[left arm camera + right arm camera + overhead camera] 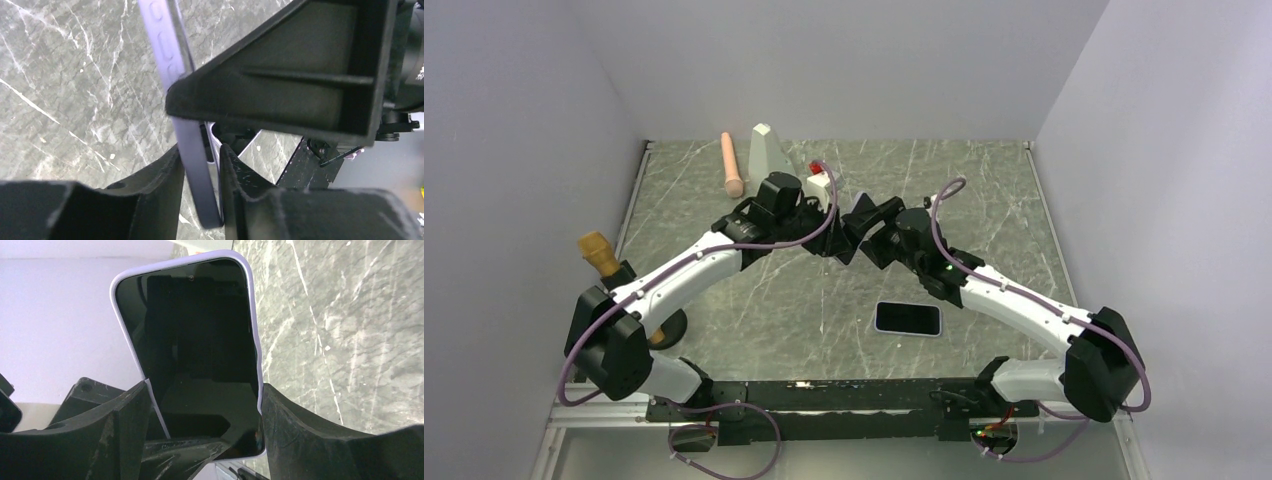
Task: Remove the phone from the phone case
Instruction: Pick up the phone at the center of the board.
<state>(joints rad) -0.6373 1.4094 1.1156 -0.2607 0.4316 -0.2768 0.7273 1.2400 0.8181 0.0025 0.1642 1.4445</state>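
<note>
Phone [195, 340] in lavender case [162, 55] — right gripper [202, 405] clamps its sides, left gripper [200, 160] pinches one edge — peel that edge back slowly.

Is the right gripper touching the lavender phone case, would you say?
Touching: the right wrist view shows the right gripper pressing both side edges of the lavender phone case.

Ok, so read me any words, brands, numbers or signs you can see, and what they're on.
None can be read.
White marks on the black arm housing: cut off at the edge, unreadable.
Phone in its lavender phone case: dark screen, no print showing.
Second phone on the table: dark, nothing legible.
</note>
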